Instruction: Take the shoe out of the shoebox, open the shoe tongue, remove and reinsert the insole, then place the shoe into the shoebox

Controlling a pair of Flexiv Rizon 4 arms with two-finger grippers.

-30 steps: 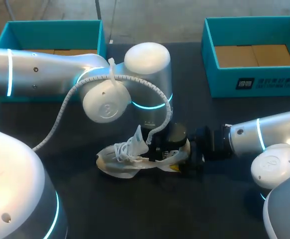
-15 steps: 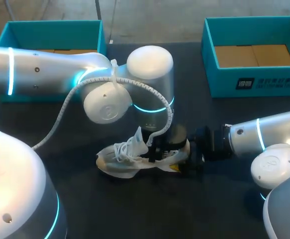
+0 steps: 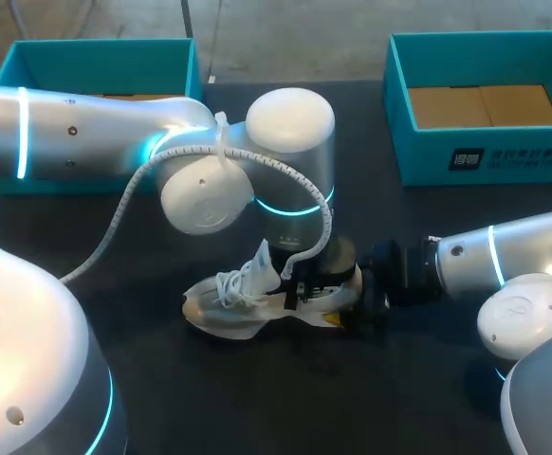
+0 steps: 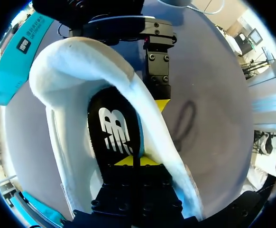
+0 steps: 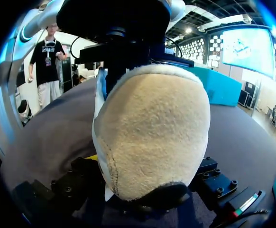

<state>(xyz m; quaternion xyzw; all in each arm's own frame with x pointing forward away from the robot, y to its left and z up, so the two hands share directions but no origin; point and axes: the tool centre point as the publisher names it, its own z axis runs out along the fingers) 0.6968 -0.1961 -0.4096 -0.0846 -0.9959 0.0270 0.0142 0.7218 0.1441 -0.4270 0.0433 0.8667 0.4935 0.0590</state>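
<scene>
The right pincer (image 3: 342, 305) clamps the heel of the white sneaker (image 3: 227, 305), which lies on the tabletop (image 3: 257, 398). The left pincer (image 4: 131, 160), reaching down inside it, looks pressed together on the thin black insole (image 4: 110, 128). The insole is likely light and floppy, so grip its edge and peel gently. The soft upper will give.

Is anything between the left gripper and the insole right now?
Nothing visible does. The left gripper sits inside the opening of the shoe, directly against the black insole, with nothing seen between them.
</scene>
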